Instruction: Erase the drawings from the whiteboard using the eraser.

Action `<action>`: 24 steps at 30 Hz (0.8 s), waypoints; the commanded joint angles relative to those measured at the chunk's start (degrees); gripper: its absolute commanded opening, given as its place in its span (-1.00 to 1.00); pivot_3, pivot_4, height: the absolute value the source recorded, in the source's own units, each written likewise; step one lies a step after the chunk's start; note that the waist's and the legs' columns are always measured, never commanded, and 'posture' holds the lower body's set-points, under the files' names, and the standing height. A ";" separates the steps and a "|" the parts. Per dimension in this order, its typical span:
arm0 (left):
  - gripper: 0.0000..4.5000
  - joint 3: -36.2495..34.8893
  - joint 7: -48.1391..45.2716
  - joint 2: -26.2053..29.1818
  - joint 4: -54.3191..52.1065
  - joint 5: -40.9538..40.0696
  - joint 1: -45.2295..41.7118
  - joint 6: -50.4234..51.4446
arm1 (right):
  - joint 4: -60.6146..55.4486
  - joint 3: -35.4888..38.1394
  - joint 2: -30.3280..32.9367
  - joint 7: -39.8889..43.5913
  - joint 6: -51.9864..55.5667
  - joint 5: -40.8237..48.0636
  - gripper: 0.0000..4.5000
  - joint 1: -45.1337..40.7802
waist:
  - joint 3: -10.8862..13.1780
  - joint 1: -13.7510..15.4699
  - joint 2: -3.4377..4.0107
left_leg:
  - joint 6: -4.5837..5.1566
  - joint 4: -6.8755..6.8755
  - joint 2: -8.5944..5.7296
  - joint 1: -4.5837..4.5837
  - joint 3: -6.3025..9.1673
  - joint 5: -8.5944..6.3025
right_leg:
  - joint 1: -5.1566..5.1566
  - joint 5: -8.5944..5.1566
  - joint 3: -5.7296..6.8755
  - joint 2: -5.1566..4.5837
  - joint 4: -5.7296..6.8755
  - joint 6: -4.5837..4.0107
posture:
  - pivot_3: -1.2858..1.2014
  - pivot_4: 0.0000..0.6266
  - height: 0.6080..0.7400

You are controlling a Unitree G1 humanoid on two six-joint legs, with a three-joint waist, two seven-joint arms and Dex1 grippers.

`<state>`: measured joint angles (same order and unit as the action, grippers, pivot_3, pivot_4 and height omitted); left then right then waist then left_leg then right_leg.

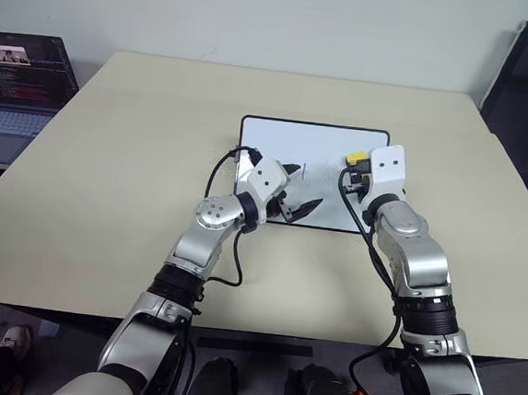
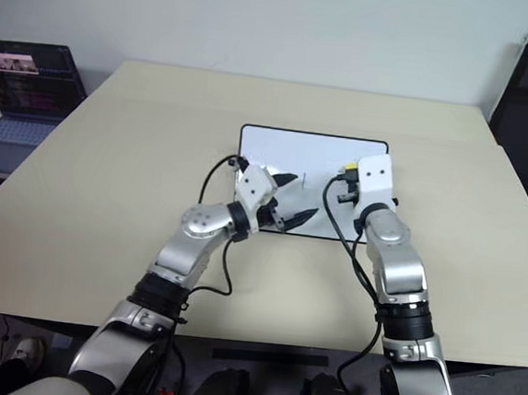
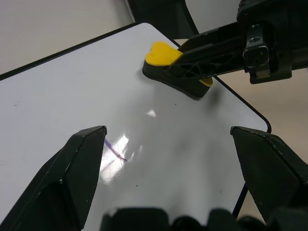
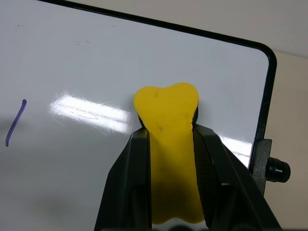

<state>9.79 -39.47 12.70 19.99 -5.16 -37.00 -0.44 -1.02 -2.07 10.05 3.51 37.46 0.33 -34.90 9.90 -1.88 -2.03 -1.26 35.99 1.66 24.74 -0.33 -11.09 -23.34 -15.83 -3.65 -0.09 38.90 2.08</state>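
A: Grippers first? Left gripper (image 3: pixel 168 168) sits at the whiteboard's (image 1: pixel 279 134) six-o'clock edge, fingers spread wide, grasping nothing.

B: Right gripper (image 4: pixel 168 144) is clenched on the eraser (image 4: pixel 168 125), held above the board at three o'clock. One stroke of the drawings (image 4: pixel 14 122) lies beside the left gripper.

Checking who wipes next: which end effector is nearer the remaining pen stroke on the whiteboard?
Left. The left end effector hangs open right beside the stroke; the right end effector, shut on the eraser, sits toward the whiteboard right edge.
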 commanded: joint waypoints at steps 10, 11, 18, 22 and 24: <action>1.00 -0.22 -0.80 0.30 -3.57 -0.51 -0.04 0.44 | -7.64 1.02 2.27 -0.76 8.82 -2.85 -0.61 6.40 | -0.01 0.06 -0.01 | 0.01 0.08 0.00 -0.03 0.06 0.01 | 0.08 -0.07 0.05 0.00 0.03 0.14 | 0.03 -0.52 1.00; 1.00 -0.13 -0.90 0.16 -3.47 -0.50 -0.16 0.45 | -8.26 1.16 2.33 -0.77 9.29 -2.84 -0.61 6.90 | -0.01 0.06 -0.01 | 0.01 0.08 0.00 -0.03 0.05 0.01 | 0.08 -0.07 0.05 0.00 0.03 0.14 | 0.03 -0.52 1.00; 1.00 -0.19 -1.32 -0.37 -3.24 -0.30 -0.51 0.47 | -13.86 1.41 2.07 -0.67 13.07 -2.65 -0.61 11.53 | -0.02 0.05 -0.02 | 0.01 0.08 0.00 -0.04 0.05 0.01 | 0.09 -0.08 0.04 0.00 0.03 0.16 | 0.03 -0.52 1.00; 1.00 -0.19 -1.54 -0.39 -3.29 -0.30 -0.38 0.42 | -15.55 0.98 1.92 -0.54 13.85 -2.72 -0.61 13.06 | -0.02 0.04 -0.02 | 0.01 0.08 -0.01 -0.05 0.03 0.01 | 0.09 -0.10 0.03 0.01 0.03 0.19 | 0.03 -0.52 1.00; 1.00 -0.17 -1.60 -0.40 -3.32 -0.30 -0.35 0.43 | -15.95 0.87 1.86 -0.50 14.07 -2.70 -0.61 13.36 | -0.02 0.04 -0.02 | 0.01 0.08 -0.01 -0.06 0.03 0.01 | 0.09 -0.10 0.03 0.02 0.02 0.19 | 0.03 -0.52 1.00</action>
<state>9.70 -40.80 12.56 18.48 -5.19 -36.31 0.70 -16.69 -1.38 11.72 3.37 50.27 -1.69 -22.44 9.88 -1.83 -2.05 -1.26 36.07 1.65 24.68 -0.30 -11.08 -23.25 -15.94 -3.62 -0.07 38.93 2.27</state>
